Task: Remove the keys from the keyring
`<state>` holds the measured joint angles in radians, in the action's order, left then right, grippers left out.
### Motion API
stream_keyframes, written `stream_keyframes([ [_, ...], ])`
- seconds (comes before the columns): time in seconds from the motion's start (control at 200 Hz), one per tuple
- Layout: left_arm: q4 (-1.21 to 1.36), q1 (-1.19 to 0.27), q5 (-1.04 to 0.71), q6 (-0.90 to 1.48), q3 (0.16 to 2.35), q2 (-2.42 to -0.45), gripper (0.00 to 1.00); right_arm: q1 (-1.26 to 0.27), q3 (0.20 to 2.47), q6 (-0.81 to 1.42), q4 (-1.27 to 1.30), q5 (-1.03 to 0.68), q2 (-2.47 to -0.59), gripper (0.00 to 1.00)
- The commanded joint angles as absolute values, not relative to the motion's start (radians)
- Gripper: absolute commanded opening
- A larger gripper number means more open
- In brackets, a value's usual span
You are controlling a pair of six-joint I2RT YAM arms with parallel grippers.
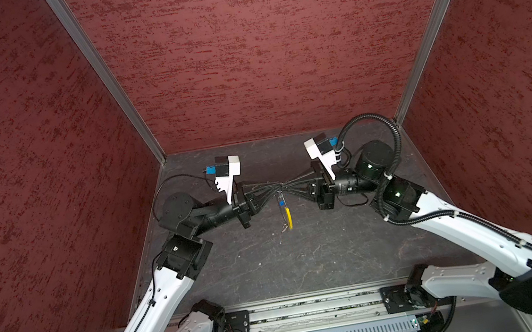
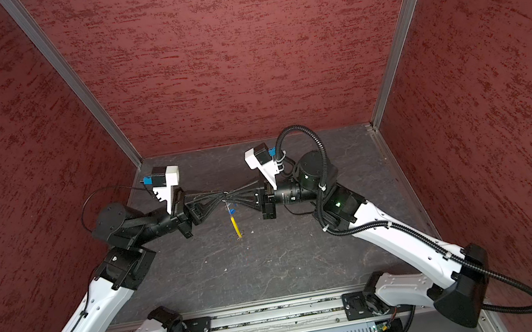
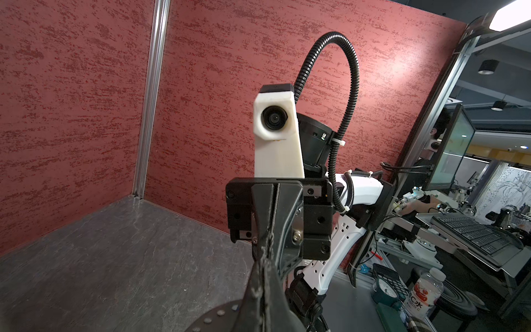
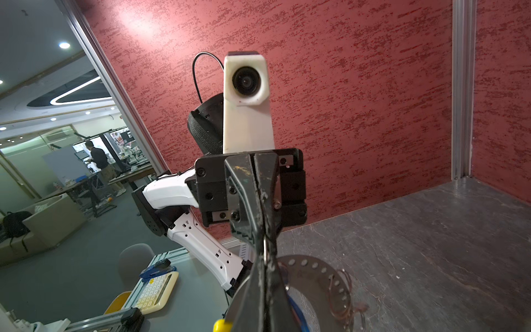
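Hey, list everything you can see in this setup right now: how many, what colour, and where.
keyring: one, silvery with a yellow sleeve, hanging from the meeting gripper tips
blue-headed key: one, blue head, hanging just below the tips
table: one, dark grey, under both arms
walls: three, dark red, around the table
calculator: one, cream, outside the cell
left gripper: one, black, shut on the keyring
right gripper: one, black, shut on the keyring

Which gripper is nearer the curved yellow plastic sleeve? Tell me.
Right gripper, narrowly: the curved yellow plastic sleeve hangs just below its tips; the left gripper meets those tips from the opposite side.
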<state>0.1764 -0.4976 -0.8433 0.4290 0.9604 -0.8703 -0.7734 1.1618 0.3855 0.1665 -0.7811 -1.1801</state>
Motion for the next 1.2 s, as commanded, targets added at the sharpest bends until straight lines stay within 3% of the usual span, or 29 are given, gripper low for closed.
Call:
stream_keyframes([
  [0.0, 0.112, -0.49, -0.834, 0.407, 1.012, -0.86, 0.19, -0.778, 1.172, 0.325, 0.092, -0.77, -1.15, 0.0],
  [0.045, 0.077, -0.484, -0.838, 0.399, 1.021, -0.855, 0.38, -0.776, 1.189, 0.292, 0.033, -0.762, -1.144, 0.0],
  [0.09, 0.045, -0.478, -0.851, 0.394, 1.027, -0.849, 0.5, -0.777, 1.206, 0.258, -0.026, -0.758, -1.141, 0.0],
  [0.215, -0.085, -0.451, -0.905, 0.364, 1.081, -0.861, 0.58, -0.775, 1.252, 0.184, -0.168, -0.75, -1.144, 0.0],
  [0.621, -0.597, -0.447, -1.053, 0.186, 1.334, -1.014, 0.43, -0.776, 1.457, 0.039, -0.517, -0.764, -1.22, 0.0],
  [0.696, -0.631, -0.449, -1.066, 0.168, 1.351, -1.025, 0.37, -0.776, 1.482, 0.029, -0.547, -0.763, -1.231, 0.0],
  [0.892, -0.647, -0.462, -1.066, 0.154, 1.361, -1.044, 0.34, -0.776, 1.521, 0.016, -0.586, -0.772, -1.249, 0.0],
  [1.197, -0.668, -0.483, -1.064, 0.135, 1.373, -1.063, 0.22, -0.776, 1.547, 0.011, -0.613, -0.746, -1.256, 0.0],
])
